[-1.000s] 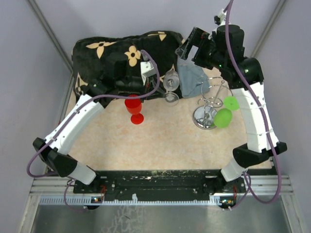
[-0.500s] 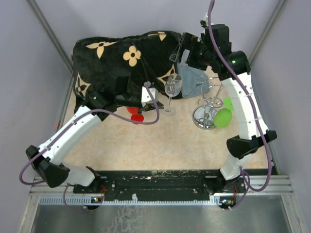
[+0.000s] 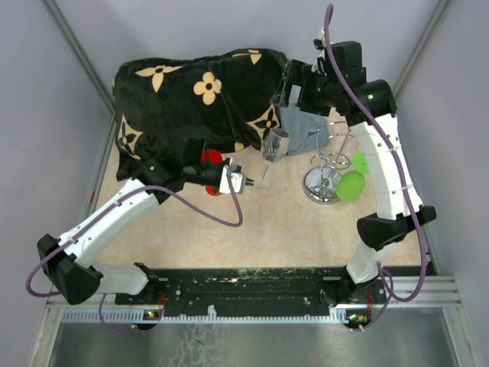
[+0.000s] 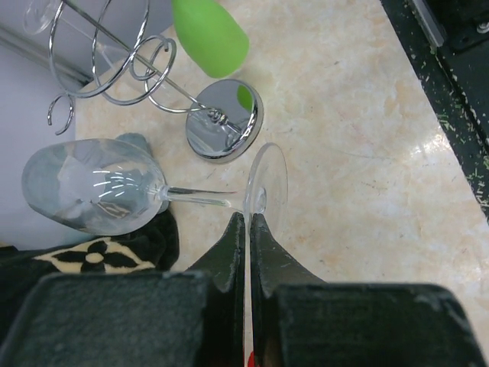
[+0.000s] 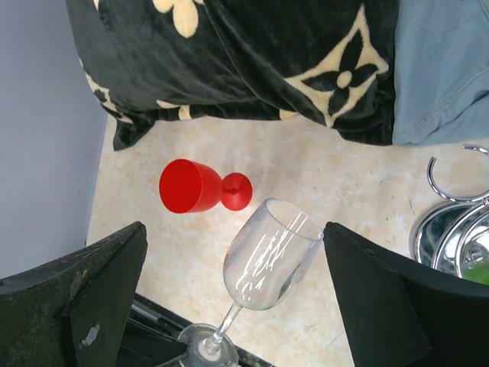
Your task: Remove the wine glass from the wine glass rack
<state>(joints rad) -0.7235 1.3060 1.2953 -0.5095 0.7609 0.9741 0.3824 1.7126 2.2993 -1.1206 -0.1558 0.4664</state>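
The clear wine glass (image 3: 275, 144) is tilted over the table, its bowl near the black blanket and its foot toward me. My left gripper (image 3: 248, 183) is shut on the rim of the glass's foot (image 4: 267, 180); its fingers (image 4: 233, 245) pinch the thin disc edge-on. The silver wire wine glass rack (image 3: 328, 164) stands to the right on its round mirror base (image 4: 225, 122). A green glass (image 3: 351, 185) hangs at its right side. My right gripper (image 3: 290, 86) is open and empty, high over the grey cloth, looking down on the clear glass (image 5: 271, 256).
A black blanket with cream flowers (image 3: 191, 92) fills the back. A grey-blue cloth (image 3: 302, 126) lies beside the rack. A red cup (image 5: 195, 186) stands upright left of the clear glass. Grey walls close in both sides.
My left gripper has come toward me from the blanket's edge, still shut on the clear glass's foot. The glass has gone from upright to tilted. My right arm drew back slightly.
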